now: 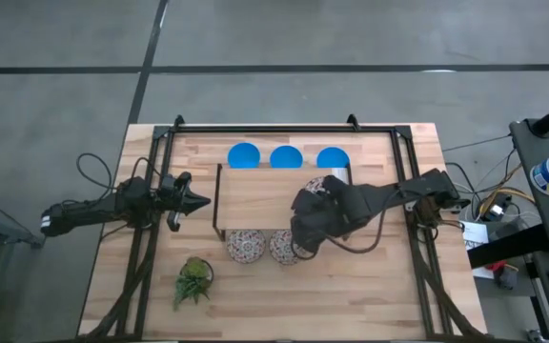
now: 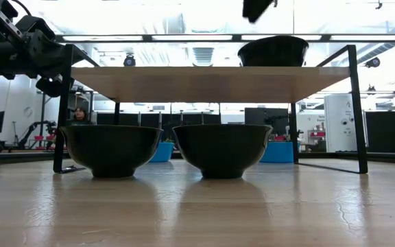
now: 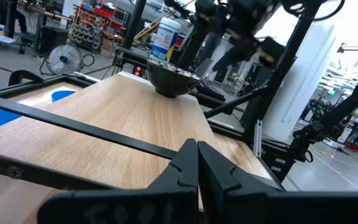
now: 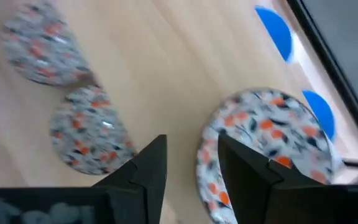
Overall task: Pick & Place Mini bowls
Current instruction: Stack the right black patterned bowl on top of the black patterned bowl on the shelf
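A patterned mini bowl (image 1: 322,187) stands upright on the right part of a wooden shelf (image 1: 255,195); the low view shows this bowl (image 2: 273,51) on the shelf top. My right gripper (image 4: 191,165) is open and hangs above the bowl's near-left rim (image 4: 207,155); in the low view the right gripper (image 2: 256,8) is clear above it. Two more patterned bowls (image 1: 247,246) (image 1: 284,248) rest on the table at the shelf's near edge. Three blue bowls (image 1: 244,155) (image 1: 286,157) (image 1: 333,158) stand on the table along the shelf's far side. My left gripper (image 1: 193,201), shut, waits left of the shelf.
The shelf stands on thin black metal legs (image 2: 354,110). A small green plant (image 1: 193,279) sits near the table's near-left corner. A black frame rail (image 1: 265,128) runs along the far edge. Bare wood lies on the table's near right (image 1: 370,295).
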Motion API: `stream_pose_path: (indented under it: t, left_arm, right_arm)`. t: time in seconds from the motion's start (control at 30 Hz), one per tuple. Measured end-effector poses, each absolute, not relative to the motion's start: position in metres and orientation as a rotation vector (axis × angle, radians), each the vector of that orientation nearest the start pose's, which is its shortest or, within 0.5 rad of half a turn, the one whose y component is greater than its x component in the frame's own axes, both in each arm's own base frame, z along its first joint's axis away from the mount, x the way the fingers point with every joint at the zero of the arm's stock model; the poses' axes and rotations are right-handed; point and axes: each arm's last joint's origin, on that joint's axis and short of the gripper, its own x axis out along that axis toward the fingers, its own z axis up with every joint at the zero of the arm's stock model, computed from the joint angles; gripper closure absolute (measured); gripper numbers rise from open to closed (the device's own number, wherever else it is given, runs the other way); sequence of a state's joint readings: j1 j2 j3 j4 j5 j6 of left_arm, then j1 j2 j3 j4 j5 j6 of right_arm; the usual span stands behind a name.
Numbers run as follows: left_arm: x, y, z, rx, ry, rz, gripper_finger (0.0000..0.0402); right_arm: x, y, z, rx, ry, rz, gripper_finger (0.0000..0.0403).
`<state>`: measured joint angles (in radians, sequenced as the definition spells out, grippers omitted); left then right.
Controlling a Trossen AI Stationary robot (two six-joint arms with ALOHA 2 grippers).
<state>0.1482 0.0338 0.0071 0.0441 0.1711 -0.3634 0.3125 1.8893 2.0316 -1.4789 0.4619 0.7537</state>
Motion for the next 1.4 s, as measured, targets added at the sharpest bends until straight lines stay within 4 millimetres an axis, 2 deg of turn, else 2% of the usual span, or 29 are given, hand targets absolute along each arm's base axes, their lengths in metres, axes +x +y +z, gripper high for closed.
stream_pose_path:
  t: [0.23, 0.6, 0.77, 1.1, 1.4]
  left_arm:
    - [0.099, 0.010, 0.168, -0.361, -0.013, -0.026, 0.0402]
    - [0.099, 0.010, 0.168, -0.361, -0.013, -0.026, 0.0402]
    - [0.099, 0.010, 0.167, -0.361, -0.011, -0.025, 0.0402]
    - [0.099, 0.010, 0.167, -0.361, -0.010, -0.025, 0.0402]
    - [0.099, 0.010, 0.167, -0.361, -0.010, -0.025, 0.0402]
  right_arm:
    - [0.355, 0.127, 0.362, 0.098, 0.999, -0.308, 0.0270]
    - [0.365, 0.163, 0.333, 0.155, 0.999, -0.138, 0.0286]
    - [0.376, 0.177, 0.307, 0.098, 1.044, -0.040, 0.0286]
    - [0.398, 0.189, 0.249, 0.000, 1.189, -0.016, 0.0284]
    - [0.406, 0.192, 0.215, -0.054, 1.272, -0.036, 0.0284]
